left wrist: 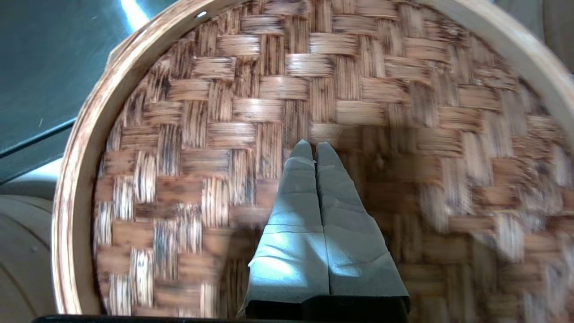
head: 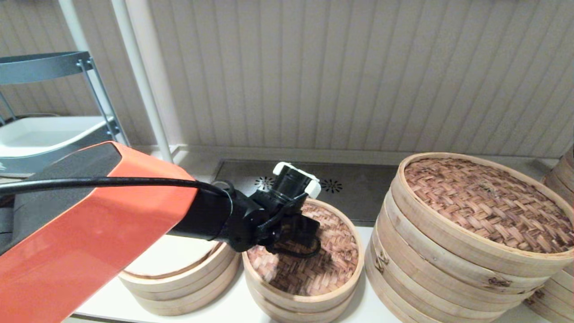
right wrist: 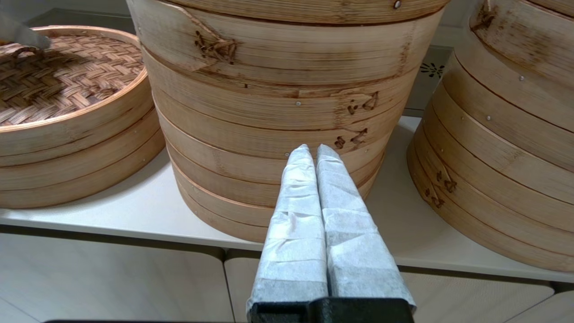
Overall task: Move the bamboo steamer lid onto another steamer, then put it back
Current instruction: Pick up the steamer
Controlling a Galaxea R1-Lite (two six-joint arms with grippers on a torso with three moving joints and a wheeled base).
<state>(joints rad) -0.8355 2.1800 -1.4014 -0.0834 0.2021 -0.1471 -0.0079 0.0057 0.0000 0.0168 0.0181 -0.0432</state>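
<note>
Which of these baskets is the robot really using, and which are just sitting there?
Job things: the bamboo steamer lid, the low open steamer beside it, the left gripper, shut above the lid.
Just lying about: the big steamer stack, the grey rack, the parked right gripper.

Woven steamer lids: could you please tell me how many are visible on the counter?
2: the bamboo steamer lid on the middle steamer, under the left gripper, and a larger lid on the stack to its right. Others may be out of frame.

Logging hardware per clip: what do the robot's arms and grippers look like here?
The left arm has an orange shell with a dark panel, a black cable along it and a black wrist with a white-capped fitting. The left gripper and right gripper each have tapered fingers wrapped in creased pale tape on a black base.
</note>
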